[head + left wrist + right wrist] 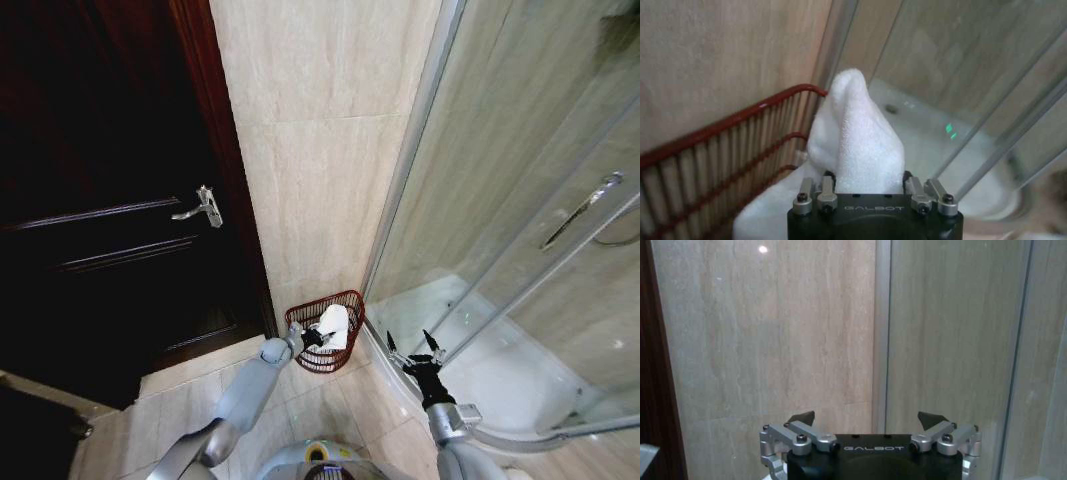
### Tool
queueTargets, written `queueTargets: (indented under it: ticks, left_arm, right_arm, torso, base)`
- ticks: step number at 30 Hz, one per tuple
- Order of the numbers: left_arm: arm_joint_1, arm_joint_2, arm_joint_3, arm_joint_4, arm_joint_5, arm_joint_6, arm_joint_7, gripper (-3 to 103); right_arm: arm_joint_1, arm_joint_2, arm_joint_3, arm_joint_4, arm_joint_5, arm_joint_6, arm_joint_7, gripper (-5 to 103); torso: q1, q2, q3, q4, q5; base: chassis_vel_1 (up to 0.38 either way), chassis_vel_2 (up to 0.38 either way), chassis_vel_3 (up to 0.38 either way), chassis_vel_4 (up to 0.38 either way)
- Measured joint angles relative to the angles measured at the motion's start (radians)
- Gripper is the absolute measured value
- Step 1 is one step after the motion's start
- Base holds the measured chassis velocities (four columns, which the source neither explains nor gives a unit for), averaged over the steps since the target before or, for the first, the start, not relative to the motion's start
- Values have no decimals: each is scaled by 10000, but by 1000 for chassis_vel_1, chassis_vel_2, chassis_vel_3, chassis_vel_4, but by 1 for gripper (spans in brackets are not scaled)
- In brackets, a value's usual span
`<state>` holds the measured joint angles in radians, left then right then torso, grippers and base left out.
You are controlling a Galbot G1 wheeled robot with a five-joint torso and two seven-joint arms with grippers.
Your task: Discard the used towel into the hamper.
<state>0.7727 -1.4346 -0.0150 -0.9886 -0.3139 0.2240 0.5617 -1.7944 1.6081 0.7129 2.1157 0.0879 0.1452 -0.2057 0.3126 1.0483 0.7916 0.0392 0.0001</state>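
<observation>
Left gripper [311, 338]: jaws clamped on the white terry-cloth towel [333, 326], held over the hamper's mouth.
Hamper: small round reddish-brown wire hamper [345, 298] on the floor, in the corner between tiled wall and glass shower screen [520, 180].
Right gripper [417, 352]: jaws spread, empty, beside the screen.
Risk: released off-centre, the towel could drape over the rim.

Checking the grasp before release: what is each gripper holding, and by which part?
The left gripper grips the white towel partway along it, over the hamper. The right gripper is open, empty.

A bathroom: glass shower enclosure [520, 230], beige wall tiles [320, 150], dark door [100, 200].
</observation>
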Motion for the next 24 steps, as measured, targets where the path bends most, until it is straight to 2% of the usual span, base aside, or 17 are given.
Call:
queueTargets:
  ticks: [1,4,5,6,8,9,10,11,12,13,18,21,24]
  left_arm:
    - [0,0,0,0,0,0,0,52]
    - [106,-16,85,-311,-1095,327,-172,68]
    - [106,-16,85,-311,-1095,327,-172,68]
    - [111,-46,154,-318,-1348,29,-224,74]
    - [56,-165,363,-2,-1490,-1157,-464,85]
    - [56,-165,363,-2,-1490,-1157,-464,85]
    - [-9,-265,428,201,-1398,-1709,-572,89]
    - [-68,-358,467,308,-1264,-2021,-662,94]
    - [-113,-441,509,373,-1138,-2211,-748,94]
    - [-138,-504,541,406,-992,-2302,-811,98]
    - [-122,-563,564,366,-393,-2596,-918,100]
    - [157,-415,402,-191,392,-3053,-1208,100]
    - [578,-180,240,-982,617,-3305,-1544,100]
  right_arm:
    - [0,0,0,0,0,0,0,100]
    - [10,0,-32,-46,-52,56,2,100]
    - [10,0,-32,-46,-52,56,2,100]
    - [9,0,-41,-60,-67,86,2,100]
    - [-1,0,-73,-68,-81,124,2,100]
    - [-1,0,-73,-68,-81,124,2,100]
    - [-3,0,-85,-74,-98,143,1,100]
    - [-3,0,-99,-76,-116,163,-1,100]
    - [0,0,-107,-76,-130,178,-5,100]
    - [0,0,-108,-71,-137,187,-10,100]
    - [-11,0,-99,-33,-132,191,-18,100]
    - [-5,0,-70,-29,-121,190,-4,100]
    - [-5,0,-69,-3,-115,153,17,100]
  torso:
    - [0,0,0,0,0]
    - [0,0,0,0,-2]
    - [0,0,0,0,-2]
    - [0,0,0,0,-1]
    - [0,0,0,0,-1]
    - [0,0,0,0,-1]
    - [0,0,1,0,-2]
    - [1,0,1,0,0]
    - [0,0,0,-1,0]
    - [0,0,1,-2,-2]
    - [1,0,1,-2,0]
    - [1,0,1,-1,0]
    - [1,0,1,-1,-3]
  base:
    - [0,0,0,0]
    - [0,0,0,0]
    - [0,0,0,0]
    - [0,0,0,0]
    - [0,0,0,0]
    - [0,0,0,0]
    - [0,0,0,0]
    - [0,0,0,0]
    - [0,0,0,0]
    - [0,0,0,0]
    - [0,0,0,0]
    - [0,0,0,0]
    - [0,0,0,0]
